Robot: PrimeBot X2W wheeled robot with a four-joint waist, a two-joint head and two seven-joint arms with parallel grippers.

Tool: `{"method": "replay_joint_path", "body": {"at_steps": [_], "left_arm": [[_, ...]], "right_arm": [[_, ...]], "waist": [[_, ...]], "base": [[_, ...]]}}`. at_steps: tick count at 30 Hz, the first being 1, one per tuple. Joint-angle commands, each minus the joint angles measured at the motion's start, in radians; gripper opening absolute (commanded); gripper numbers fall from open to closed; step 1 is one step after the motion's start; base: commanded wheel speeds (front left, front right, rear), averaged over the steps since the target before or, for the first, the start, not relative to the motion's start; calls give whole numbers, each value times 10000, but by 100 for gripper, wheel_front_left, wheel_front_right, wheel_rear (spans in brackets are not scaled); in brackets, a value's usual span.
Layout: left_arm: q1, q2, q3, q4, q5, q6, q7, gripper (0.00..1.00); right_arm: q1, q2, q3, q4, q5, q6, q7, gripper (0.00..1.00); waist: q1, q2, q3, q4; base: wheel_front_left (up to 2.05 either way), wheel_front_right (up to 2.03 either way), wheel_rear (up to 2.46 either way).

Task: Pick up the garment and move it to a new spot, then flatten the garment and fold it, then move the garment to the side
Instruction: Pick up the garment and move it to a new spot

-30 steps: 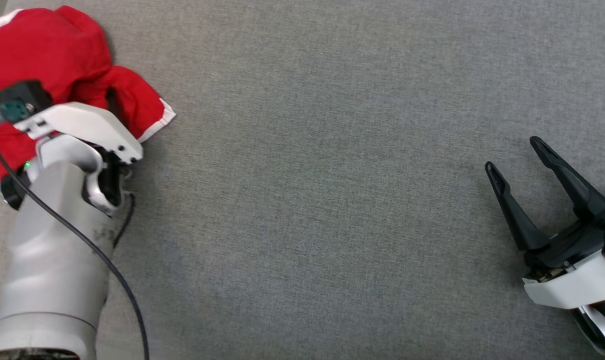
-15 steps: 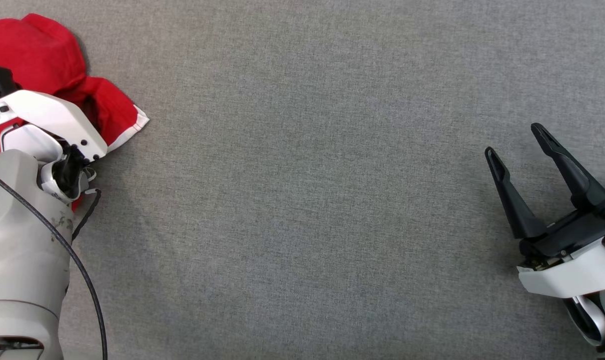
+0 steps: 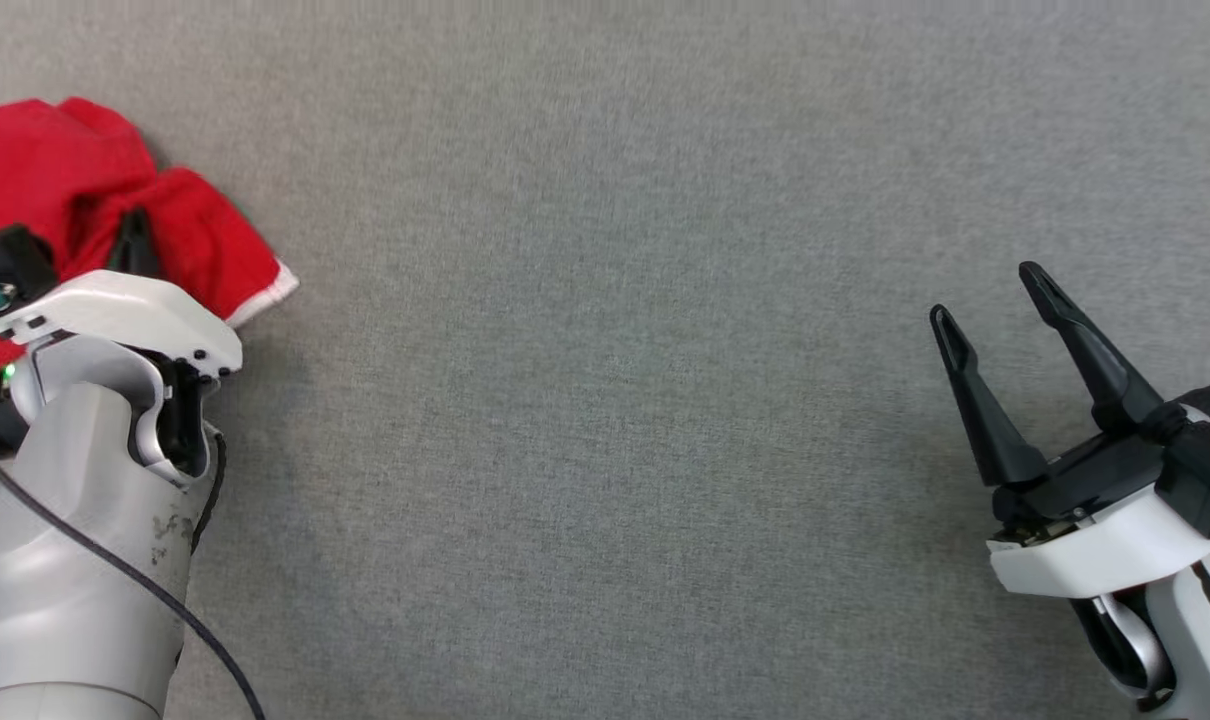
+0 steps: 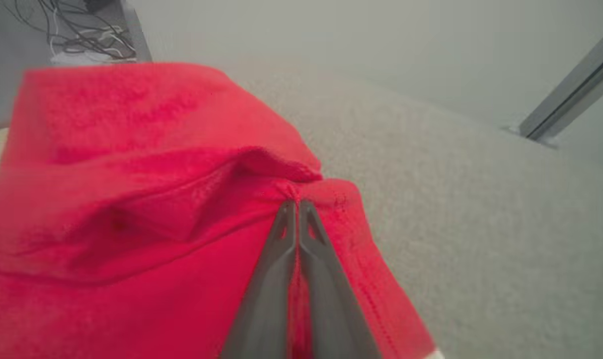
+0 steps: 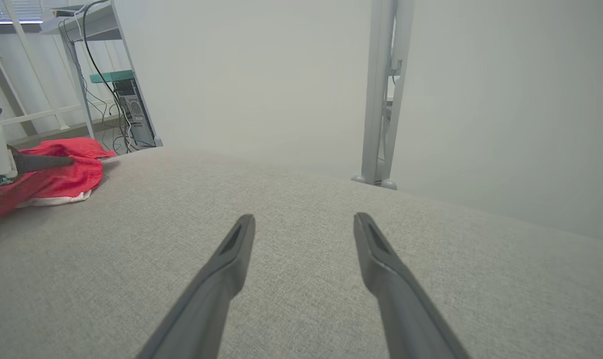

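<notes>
The red clothing (image 3: 55, 190) lies in a bunched heap on the grey table (image 3: 605, 400). In the head view it sits far out at about ten o'clock. It has a white edge (image 3: 265, 290) on the side nearest the middle of the table.

The left claw (image 4: 292, 204) has its two fingers pressed together, with a fold of the red clothing pinched between them. You can see this best in the left wrist view, where the red cloth bulges up around the finger tips. The right claw (image 3: 985, 293) is at about four o'clock in the head view. Its fingers are spread wide apart, it holds nothing, and it is well apart from the clothing.

I think this is the very first step, which is picking the clothing up so it can go to a new spot. The grab looks done, but most of the heap seems to rest on the table. Nothing is flat or folded yet.

Next, the left claw should lift and carry the clothing toward three o'clock, to the open middle of the table. The pinch only holds a small fold, so a slow lift would be safer. Then the right claw can help pull it flat.
</notes>
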Motion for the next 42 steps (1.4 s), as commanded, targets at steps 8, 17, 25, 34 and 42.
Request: {"method": "replay_joint_path", "body": {"at_steps": [8, 17, 25, 34, 42], "left_arm": [[1326, -56, 381, -2351, 490, 125, -1048, 0], [2765, -337, 339, -5516, 1395, 83, -1051, 0], [2778, -252, -151, -7154, 1380, -230, -364, 0], [2211, -314, -930, -8132, 1432, -515, 740, 0], [1991, -677, -2085, -7340, 1805, -812, 1169, 0]], "right_arm": [[521, 669, -85, 389, -119, -3, 0, 100], [1031, 1186, -90, 724, -221, -3, 0, 100], [1176, 1532, -61, 918, -286, -3, 0, 100], [1066, 1859, 64, 994, -293, -3, 0, 100], [1004, 1896, -98, 944, -238, -3, 0, 100]], "waist": [[0, 0, -1846, -643], [0, 0, -3099, -1305], [0, 0, -3945, -2172], [0, 0, -4152, -3610], [0, 0, -3819, -4738]], "base": [[0, 0, 0], [0, 0, 0], [0, 0, 0], [0, 0, 0], [0, 0, 0]]}}
